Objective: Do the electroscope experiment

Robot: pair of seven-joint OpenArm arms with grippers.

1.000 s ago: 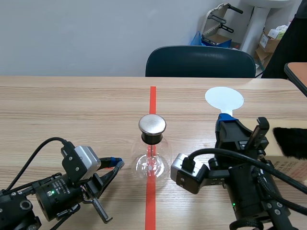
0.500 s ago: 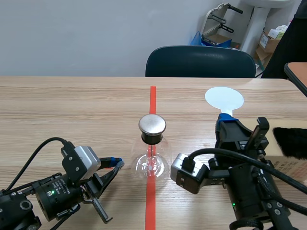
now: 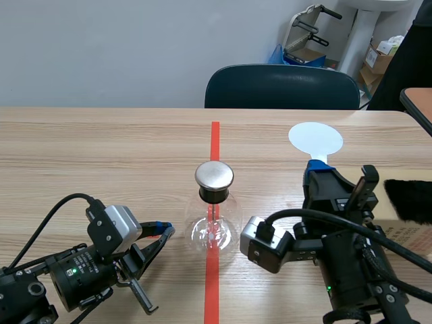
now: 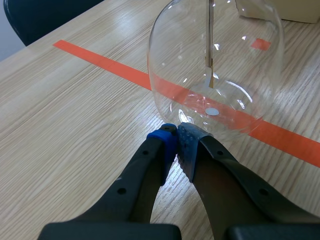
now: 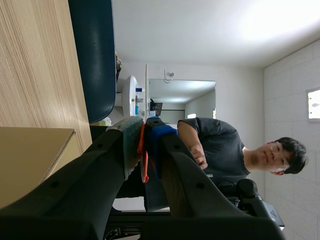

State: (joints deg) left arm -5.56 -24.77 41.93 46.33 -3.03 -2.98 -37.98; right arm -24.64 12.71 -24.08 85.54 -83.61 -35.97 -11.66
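A glass electroscope flask (image 3: 214, 228) with a round metal cap (image 3: 214, 175) stands on the red tape line at the table's middle. My left gripper (image 3: 165, 231) lies low just left of it, shut on nothing; in the left wrist view its fingertips (image 4: 177, 134) meet right at the flask (image 4: 215, 65) base, where a metal rod (image 4: 210, 45) hangs inside. My right gripper (image 3: 316, 173) points away from me, to the right of the flask, shut on the handle of a white round paddle (image 3: 315, 140). That paddle (image 5: 146, 90) shows edge-on between the right gripper's (image 5: 142, 134) fingers.
A black fur patch (image 3: 408, 199) lies on a tan box (image 3: 405, 233) at the right edge. A dark chair (image 3: 282, 86) stands behind the table's far edge. A person (image 5: 225, 150) is in the room beyond the table.
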